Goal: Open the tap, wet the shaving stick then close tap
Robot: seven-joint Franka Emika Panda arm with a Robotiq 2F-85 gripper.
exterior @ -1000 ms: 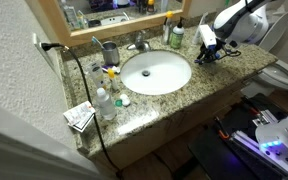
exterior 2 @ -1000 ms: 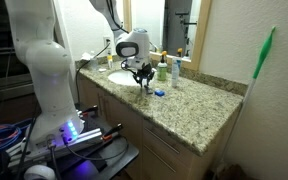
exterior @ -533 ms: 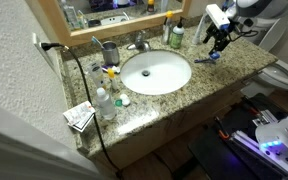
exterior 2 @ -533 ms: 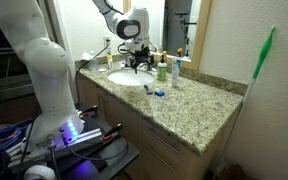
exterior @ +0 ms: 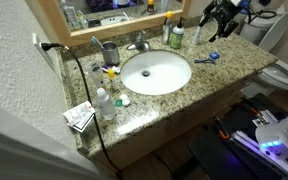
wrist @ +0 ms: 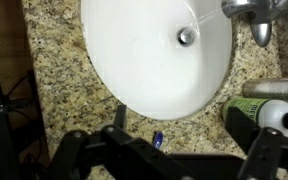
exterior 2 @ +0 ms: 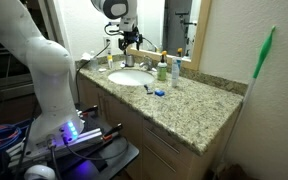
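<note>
The shaving stick (exterior: 206,59), a slim razor with a blue head, lies loose on the granite counter to one side of the white sink (exterior: 156,72). It also shows in an exterior view (exterior 2: 157,92). In the wrist view only the blue handle end peeks out below the basin rim. My gripper (exterior: 216,18) hangs open and empty well above the razor, near the mirror frame; its jaws stand wide apart in the wrist view (wrist: 179,120). The chrome tap (exterior: 139,44) stands behind the basin and appears at the wrist view's top corner (wrist: 254,12). Water is running.
A green-and-white bottle (exterior: 176,36) stands next to the tap, close under the gripper. A grey metal cup (exterior: 110,52), small bottles (exterior: 104,100) and a black cable crowd the counter's other end. A toilet (exterior: 284,72) sits beyond the counter edge.
The gripper opened and let go of the shaving stick, which now rests on the counter. The gripper then rose away from it toward the mirror.
</note>
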